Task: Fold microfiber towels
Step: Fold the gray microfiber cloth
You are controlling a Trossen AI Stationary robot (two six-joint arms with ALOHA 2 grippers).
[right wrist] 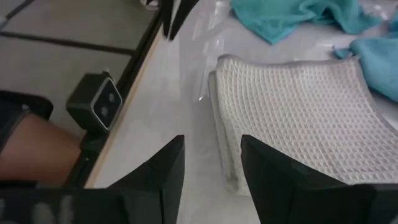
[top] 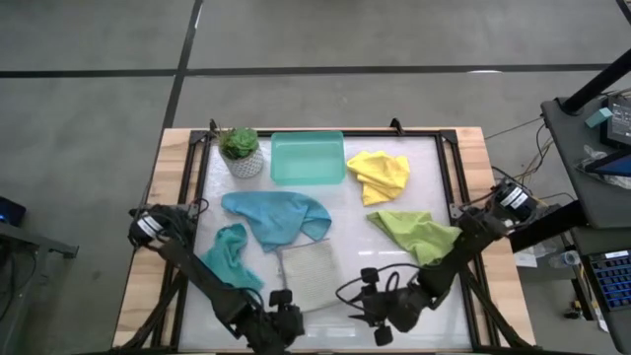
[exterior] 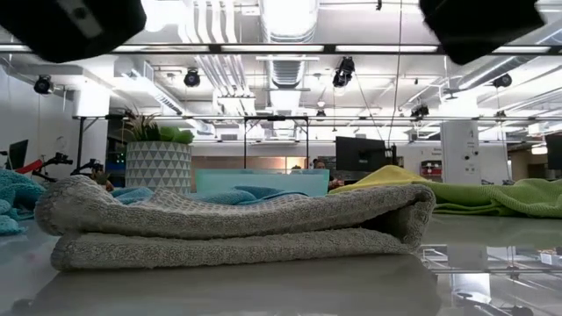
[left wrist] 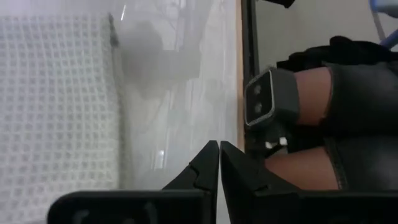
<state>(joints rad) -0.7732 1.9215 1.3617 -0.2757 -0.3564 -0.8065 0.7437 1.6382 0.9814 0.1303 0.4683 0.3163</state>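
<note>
A light grey towel (top: 308,274) lies folded in two on the table near its front edge; the fold (exterior: 413,215) is on the right. My left gripper (top: 281,299) hovers shut just in front of it, over bare table (left wrist: 219,163). My right gripper (top: 355,292) stands open to the towel's right (right wrist: 211,163), with nothing between its fingers. Two teal-blue towels (top: 276,215) (top: 229,256) lie crumpled at centre left. A yellow towel (top: 380,175) and a lime green towel (top: 416,234) lie crumpled at the right.
A teal tray (top: 308,158) and a potted plant (top: 240,151) stand at the far edge. A small camera (left wrist: 261,102) sits on the table's near edge, and a person's knee (left wrist: 323,124) shows just beyond it. Bare table lies between the grey towel and my right gripper.
</note>
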